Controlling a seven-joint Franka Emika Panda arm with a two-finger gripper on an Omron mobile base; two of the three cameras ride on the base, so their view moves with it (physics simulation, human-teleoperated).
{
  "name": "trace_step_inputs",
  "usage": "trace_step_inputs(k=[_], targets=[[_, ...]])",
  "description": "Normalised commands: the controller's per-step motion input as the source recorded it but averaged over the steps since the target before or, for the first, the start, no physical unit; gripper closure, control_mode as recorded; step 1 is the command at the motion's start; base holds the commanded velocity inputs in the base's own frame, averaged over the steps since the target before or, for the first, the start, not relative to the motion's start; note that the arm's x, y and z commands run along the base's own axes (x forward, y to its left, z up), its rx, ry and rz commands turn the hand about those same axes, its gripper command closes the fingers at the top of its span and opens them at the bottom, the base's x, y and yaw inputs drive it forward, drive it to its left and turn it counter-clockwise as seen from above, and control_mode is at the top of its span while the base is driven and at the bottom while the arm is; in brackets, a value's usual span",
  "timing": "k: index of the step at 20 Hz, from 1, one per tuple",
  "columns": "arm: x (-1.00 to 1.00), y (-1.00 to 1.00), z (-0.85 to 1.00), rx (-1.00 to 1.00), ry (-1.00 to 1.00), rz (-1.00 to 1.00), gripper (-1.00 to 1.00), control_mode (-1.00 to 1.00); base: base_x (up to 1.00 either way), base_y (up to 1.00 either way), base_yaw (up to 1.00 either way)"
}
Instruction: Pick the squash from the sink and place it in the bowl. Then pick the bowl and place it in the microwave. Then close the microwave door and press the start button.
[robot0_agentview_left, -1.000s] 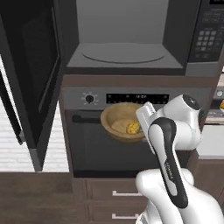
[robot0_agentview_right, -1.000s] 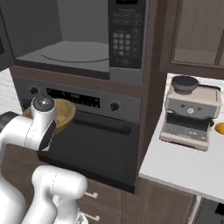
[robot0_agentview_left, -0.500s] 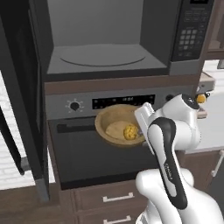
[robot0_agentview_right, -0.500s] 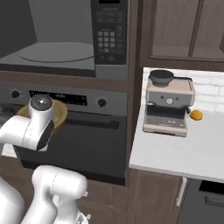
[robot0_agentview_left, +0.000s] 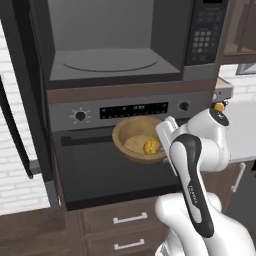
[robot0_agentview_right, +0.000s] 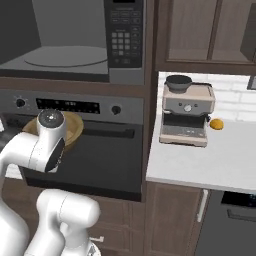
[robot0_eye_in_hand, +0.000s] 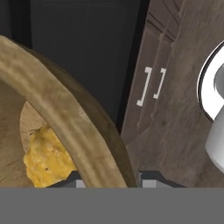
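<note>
The squash already lies inside the bowl, so the first step of the task reads as complete. The bowl is held off any surface, in front of the oven fascia and below the microwave, so the second step is under way but not finished. The claw is clamped on the bowl's rim, jaws well apart with the wooden wall between them; in the hand view the rim runs up from between the finger tips, which supports that reading. The microwave door stands swung wide to the left, and the grey cavity with its turntable is bare. Remaining work, by my judgement: raise the bowl to the cavity, set it on the turntable, release, swing the door shut, and press start on the keypad at the right. As to attitude, the bowl is tipped, its open face turned up and partly outward toward the room, with the squash resting against the lower, right-hand part of the floor near the grasped rim. The squash is a lumpy nugget; its long axis appears roughly upright in the left base view, though the rendering is too coarse to be certain.
</note>
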Motion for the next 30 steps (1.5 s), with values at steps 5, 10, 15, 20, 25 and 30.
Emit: trace_step_inputs(k=[5,10,15,20,25,30], targets=[[0.0,0.0,0.0,0.0,0.0,0.0,1.0,1.0,-0.15,0.19,-0.01],[0.0,0.0,0.0,0.0,0.0,0.0,1.0,1.0,0.03,0.28,-0.04],[0.0,0.0,0.0,0.0,0.0,0.0,1.0,1.0,0.0,0.2,-0.02],[0.0,0.0,0.0,0.0,0.0,0.0,1.0,1.0,0.0,0.01,0.0],[-0.25,0.01,0.5,0.05,-0.13,-0.02,1.0,-1.0,-0.03,0.0,0.0],[-0.03,0.12,0.98,0.01,-0.15,-0.14,1.0,-1.0,0.0,0.0,0.0]])
